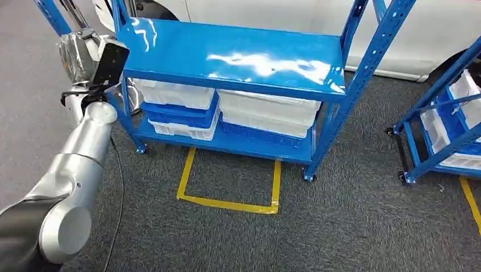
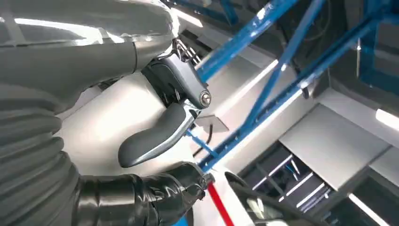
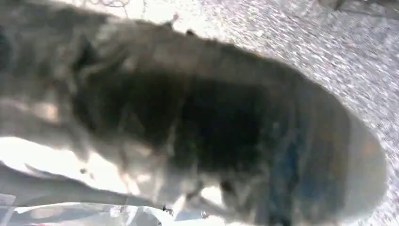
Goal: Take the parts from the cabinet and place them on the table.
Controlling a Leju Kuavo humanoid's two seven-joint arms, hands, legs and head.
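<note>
Left hand [image 2: 153, 141] raised beside the cabinet, nothing held

Thumb [image 2: 150, 139] and dark fingers [image 2: 155, 197] are seen apart in the left wrist view, with nothing gripped between them. In the head view the silver left arm [image 1: 74, 164] is stretched up to the left corner of the blue cabinet [image 1: 238, 56], just beside its post. The top shelf is seen bare and shiny. On the lower shelf, white bins [image 1: 266, 110] are stacked side by side, with a blue bin [image 1: 178, 110] sandwiched in the left stack. No parts can be made out inside them. The right hand [image 3: 211, 132] is caught as a dark blur over grey carpet [image 1: 340, 226], and whether it is spread or closed cannot be told. Yellow tape [image 1: 227, 203] is laid on the floor in front of the cabinet. A white car [image 1: 283, 14] is parked behind it, and a second rack [image 1: 437, 113] with white trays is seen well off to the right.
</note>
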